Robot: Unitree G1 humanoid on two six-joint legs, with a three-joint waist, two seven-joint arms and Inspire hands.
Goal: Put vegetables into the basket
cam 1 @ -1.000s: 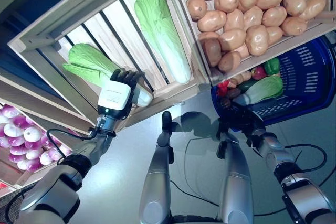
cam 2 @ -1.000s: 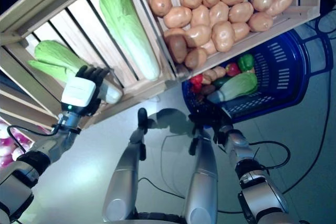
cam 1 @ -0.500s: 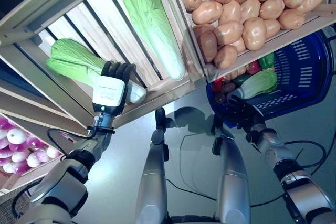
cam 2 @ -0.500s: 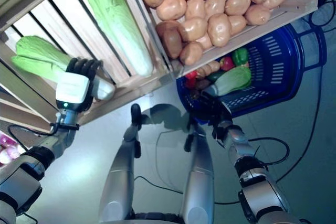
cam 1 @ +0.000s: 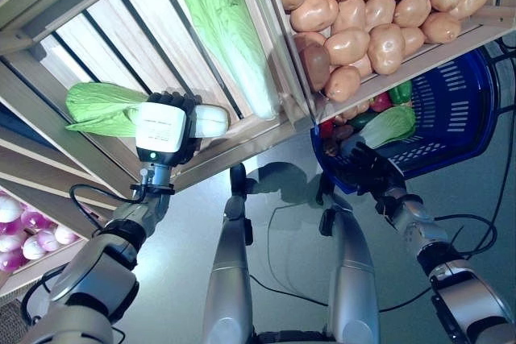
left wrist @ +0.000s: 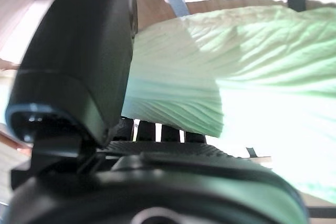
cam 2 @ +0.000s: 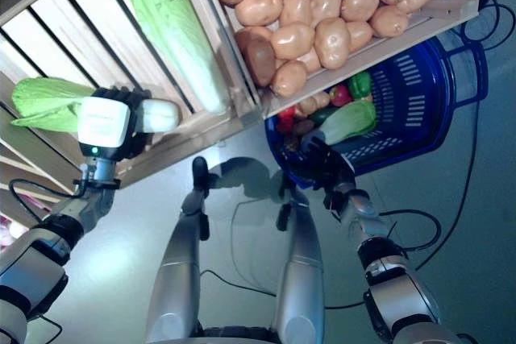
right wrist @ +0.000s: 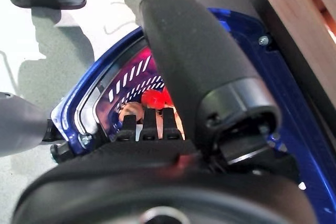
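My left hand (cam 1: 161,126) is in the slatted wooden crate (cam 1: 242,136) and is shut on a napa cabbage (cam 1: 97,106) with green leaves and a white stem. In the left wrist view my thumb (left wrist: 79,66) and fingers curl round the cabbage (left wrist: 236,77). The blue plastic basket (cam 1: 463,110) stands on the floor under the stand at the right. In it lie another napa cabbage (cam 1: 393,124), a green pepper (cam 1: 401,92) and red vegetables. My right hand (cam 1: 363,168) is at the basket's near rim (right wrist: 97,103) with its fingers straight.
The wooden stand's tilted crates (cam 1: 476,34) overhang the basket's far side. A lower shelf (cam 1: 48,199) lies to the left of my left arm. Grey floor (cam 1: 484,191) stretches to the right of the basket.
My left hand has turned the cabbage a little, with its white stem still inside the crate. The view has shifted. The right hand stays at the rim.
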